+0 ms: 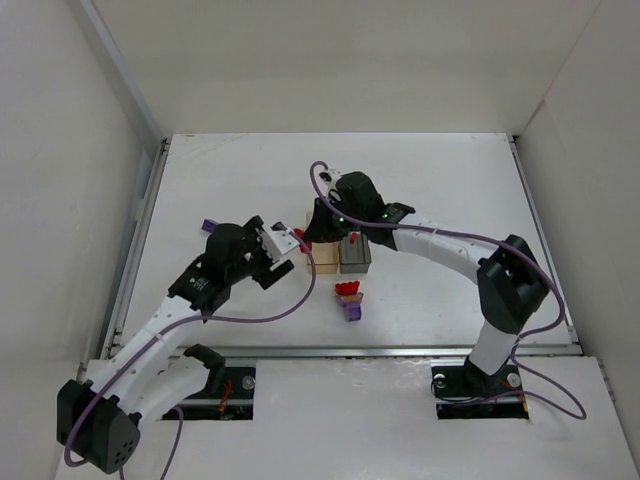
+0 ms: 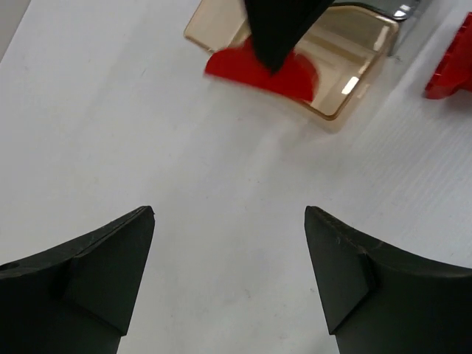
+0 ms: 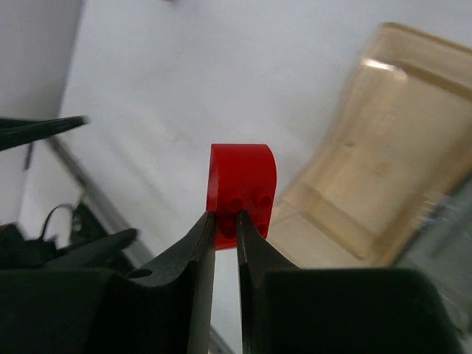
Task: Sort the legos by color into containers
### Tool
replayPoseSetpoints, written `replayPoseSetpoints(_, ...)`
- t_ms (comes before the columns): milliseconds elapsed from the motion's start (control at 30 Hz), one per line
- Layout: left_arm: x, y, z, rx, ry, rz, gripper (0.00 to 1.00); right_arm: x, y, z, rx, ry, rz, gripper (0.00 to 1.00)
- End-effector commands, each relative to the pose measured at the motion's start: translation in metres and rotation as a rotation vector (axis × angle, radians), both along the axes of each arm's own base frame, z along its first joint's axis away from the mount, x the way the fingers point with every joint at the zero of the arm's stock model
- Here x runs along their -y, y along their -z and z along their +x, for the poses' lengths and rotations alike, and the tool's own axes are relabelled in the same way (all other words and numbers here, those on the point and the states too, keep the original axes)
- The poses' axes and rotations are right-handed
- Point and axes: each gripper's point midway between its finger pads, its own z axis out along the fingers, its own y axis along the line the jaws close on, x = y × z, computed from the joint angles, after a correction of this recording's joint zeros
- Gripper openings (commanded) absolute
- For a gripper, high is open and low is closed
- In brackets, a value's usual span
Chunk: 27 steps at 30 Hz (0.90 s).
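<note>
Jaws of the right gripper [image 3: 225, 221] pinch 1 red brick [image 3: 242, 192] just beside the tan bin [image 3: 398, 147]; the left gripper [image 2: 228, 273] gapes empty. Early yet, I judge: other legos [image 1: 349, 293] lie loose near the grey bin [image 1: 355, 262].

The translucent tan plastic bin [image 1: 324, 264] and the dark grey plastic bin [image 1: 355, 258] stand touching side by side near the middle of the white table [image 1: 450, 180], with the tan one on the left. A bright red curved plastic brick [image 3: 242, 184] is pinched between the fingers of the right gripper [image 3: 225, 220], at the tan bin's left rim. The left gripper [image 2: 228, 214] is further left, near the bin and facing it. Before the grey bin, toward the arm bases, lies a cluster of small red and orange-tan plastic bricks [image 1: 348, 290]. A small purple plastic brick [image 1: 353, 312] lies against the cluster's near side. A second purple plastic brick [image 1: 209, 225] lies well off to the left, behind the left arm [image 1: 170, 310].
</note>
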Motion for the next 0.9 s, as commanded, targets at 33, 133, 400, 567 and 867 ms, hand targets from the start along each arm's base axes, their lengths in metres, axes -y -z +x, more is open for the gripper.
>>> replayPoseSetpoints(33,-0.02,-0.019,0.023,0.025,-0.246,-0.101,0.81,0.054,-0.022,0.04,0.064,0.239,-0.125,0.0)
replayPoseSetpoints(133,-0.034,-0.019,0.036,-0.014,-0.409,-0.149,0.81,0.091,-0.01,0.051,0.063,0.353,-0.248,0.0)
replayPoseSetpoints(400,-0.086,0.009,0.072,-0.126,-0.74,-0.108,0.86,0.105,0.037,0.058,-0.03,0.32,-0.281,0.0)
replayPoseSetpoints(567,-0.119,0.007,0.104,-0.115,-0.813,-0.077,0.88,0.111,0.048,0.069,-0.064,0.335,-0.328,0.14)
replayPoseSetpoints(867,-0.173,0.041,0.124,-0.078,-0.495,0.277,0.88,0.114,0.028,0.078,-0.029,0.295,-0.367,0.59)
